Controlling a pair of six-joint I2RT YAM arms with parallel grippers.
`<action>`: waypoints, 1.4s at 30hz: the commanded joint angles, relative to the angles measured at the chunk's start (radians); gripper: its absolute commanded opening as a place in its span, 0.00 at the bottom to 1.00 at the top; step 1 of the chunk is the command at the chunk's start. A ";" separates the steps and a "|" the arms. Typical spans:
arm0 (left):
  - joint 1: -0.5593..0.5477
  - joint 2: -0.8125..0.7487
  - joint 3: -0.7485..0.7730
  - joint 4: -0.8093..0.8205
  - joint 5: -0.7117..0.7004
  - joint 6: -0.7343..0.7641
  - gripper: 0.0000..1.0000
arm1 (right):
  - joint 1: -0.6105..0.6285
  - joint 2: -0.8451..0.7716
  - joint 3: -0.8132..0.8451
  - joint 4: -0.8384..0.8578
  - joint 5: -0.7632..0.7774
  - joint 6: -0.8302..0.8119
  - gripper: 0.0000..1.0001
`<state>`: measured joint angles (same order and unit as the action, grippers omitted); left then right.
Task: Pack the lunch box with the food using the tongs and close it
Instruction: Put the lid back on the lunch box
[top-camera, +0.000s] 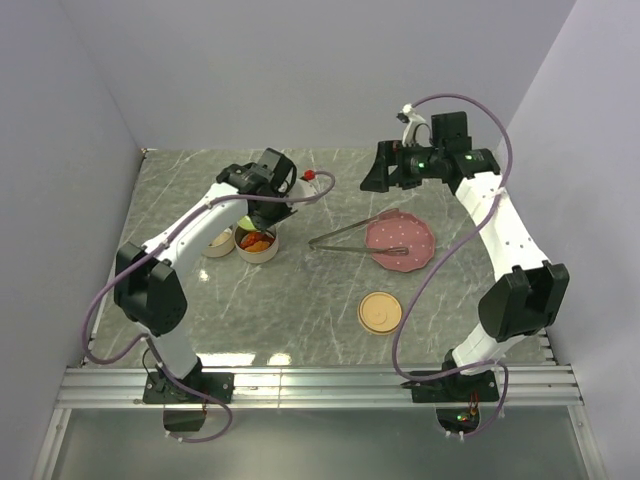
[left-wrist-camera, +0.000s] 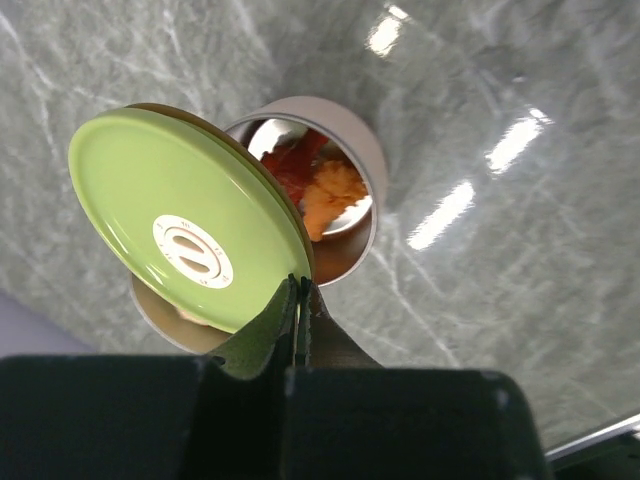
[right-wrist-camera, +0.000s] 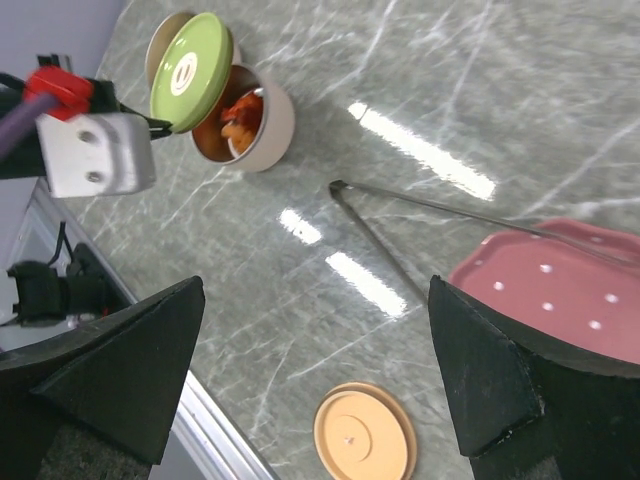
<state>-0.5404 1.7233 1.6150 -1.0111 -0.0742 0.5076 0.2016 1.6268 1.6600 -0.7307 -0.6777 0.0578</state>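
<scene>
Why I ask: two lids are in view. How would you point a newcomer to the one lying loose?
Find the pink dotted plate on the right half of the marble table. Just on the plate's near side, a round tan-orange lid lies flat on the bare surface. Unlike the green lid, which the left gripper holds tilted above the lunch box, nothing touches it.

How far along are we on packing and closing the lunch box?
Done: red-orange food sits in the round container, the pink plate looks bare, tongs lie unheld, right gripper open. In hand: left gripper pinches the green lid, tilted. Left: seating it and the tan lid.
</scene>
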 joint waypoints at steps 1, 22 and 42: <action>-0.021 0.019 0.042 -0.004 -0.131 0.060 0.00 | -0.027 -0.073 0.011 0.002 -0.028 -0.004 1.00; -0.049 0.091 -0.098 0.009 -0.141 0.035 0.00 | -0.045 -0.094 -0.011 -0.007 -0.054 -0.010 1.00; -0.059 0.125 -0.118 -0.012 -0.082 0.026 0.00 | -0.053 -0.090 -0.003 -0.019 -0.052 -0.018 1.00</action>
<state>-0.5926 1.8690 1.5089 -0.9993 -0.1871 0.5377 0.1600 1.5734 1.6539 -0.7448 -0.7197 0.0536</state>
